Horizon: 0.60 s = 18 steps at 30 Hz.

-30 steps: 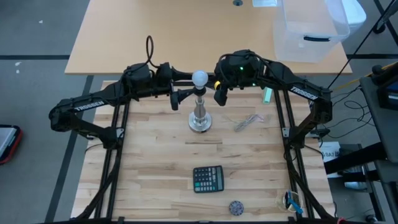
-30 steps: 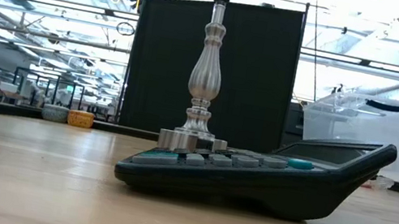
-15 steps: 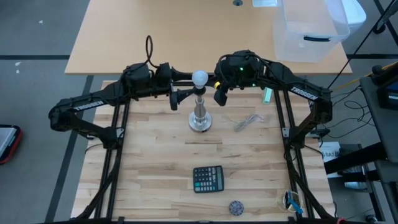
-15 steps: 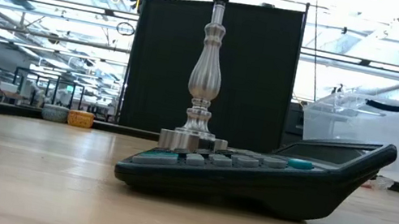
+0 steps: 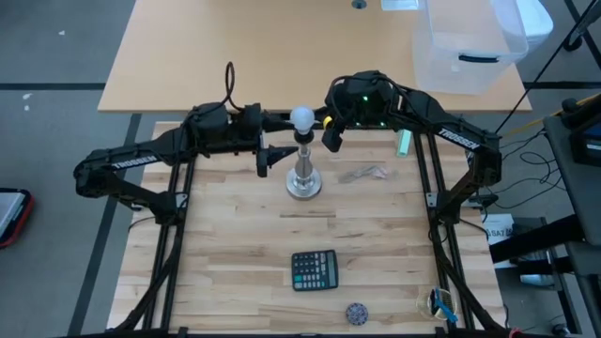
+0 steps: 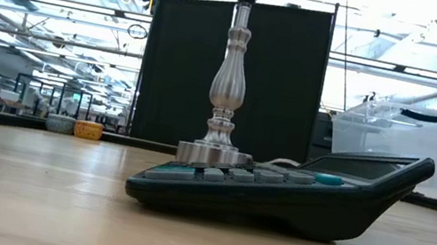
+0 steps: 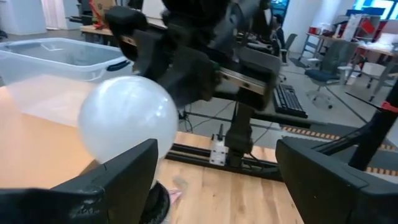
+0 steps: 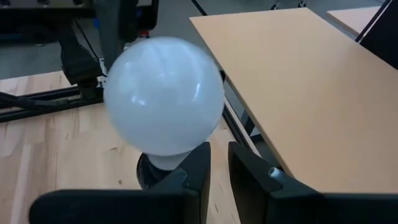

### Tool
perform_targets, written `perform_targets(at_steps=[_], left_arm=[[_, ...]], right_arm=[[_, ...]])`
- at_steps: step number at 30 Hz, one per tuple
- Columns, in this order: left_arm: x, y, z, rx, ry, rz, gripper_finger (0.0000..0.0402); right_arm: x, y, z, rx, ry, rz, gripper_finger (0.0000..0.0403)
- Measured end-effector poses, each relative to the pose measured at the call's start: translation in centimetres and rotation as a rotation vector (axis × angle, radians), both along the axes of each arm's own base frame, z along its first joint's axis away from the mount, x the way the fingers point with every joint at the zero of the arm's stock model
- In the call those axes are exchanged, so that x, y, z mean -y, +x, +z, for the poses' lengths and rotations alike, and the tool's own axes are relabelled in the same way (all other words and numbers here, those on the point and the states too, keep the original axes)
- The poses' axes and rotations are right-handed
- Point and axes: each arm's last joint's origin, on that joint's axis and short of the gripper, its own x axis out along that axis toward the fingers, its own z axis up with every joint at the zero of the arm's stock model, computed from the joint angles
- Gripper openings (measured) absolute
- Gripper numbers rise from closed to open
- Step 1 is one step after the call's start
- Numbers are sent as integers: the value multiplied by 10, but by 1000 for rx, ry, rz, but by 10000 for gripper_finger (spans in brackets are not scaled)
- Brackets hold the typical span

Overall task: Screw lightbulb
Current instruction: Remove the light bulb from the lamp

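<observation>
The frosted white lightbulb (image 5: 301, 118) sits upright on top of the silver stand (image 5: 302, 174), whose round base rests on the wooden table. My left gripper (image 5: 274, 139) is open at the bulb's left. In the left wrist view its fingers stand wide apart and the bulb (image 7: 127, 118) shows just past one of them. My right gripper (image 5: 331, 139) is shut at the bulb's right, with the bulb (image 8: 163, 93) close in front of its fingertips. In the low view the stand (image 6: 230, 79) and the calculator show. My left gripper has one finger (image 7: 118, 180) right beside the bulb's lower side, but I cannot tell whether it touches. My right gripper has its shut fingertips (image 8: 193, 168) next to the bulb's neck (image 8: 163, 158), level from the table's right; whether they touch, I cannot tell.
A pale cord (image 5: 362, 173) lies on the table right of the stand. A dark calculator (image 5: 314, 270) and a small patterned ball (image 5: 356, 312) lie near the front edge. A clear plastic bin (image 5: 470, 42) stands on the far desk, and a green item (image 5: 403, 143) lies at the far right.
My left gripper has gone a little toward the table's front edge. The stand with the bulb has slid slightly toward the table's right, still upright. The cord beside it has been drawn in toward the stand.
</observation>
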Motion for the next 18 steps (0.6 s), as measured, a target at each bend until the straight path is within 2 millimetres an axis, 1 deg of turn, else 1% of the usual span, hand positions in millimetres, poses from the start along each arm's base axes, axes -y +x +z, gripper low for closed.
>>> perform_targets(at_steps=[12, 18], left_arm=[[6, 1, 0, -3, -7, -18, 332], [8, 2, 0, -2, -9, -21, 332]], right_arm=[[2, 8, -1, 27, -22, 15, 51], [3, 8, -1, 28, -26, 20, 51]])
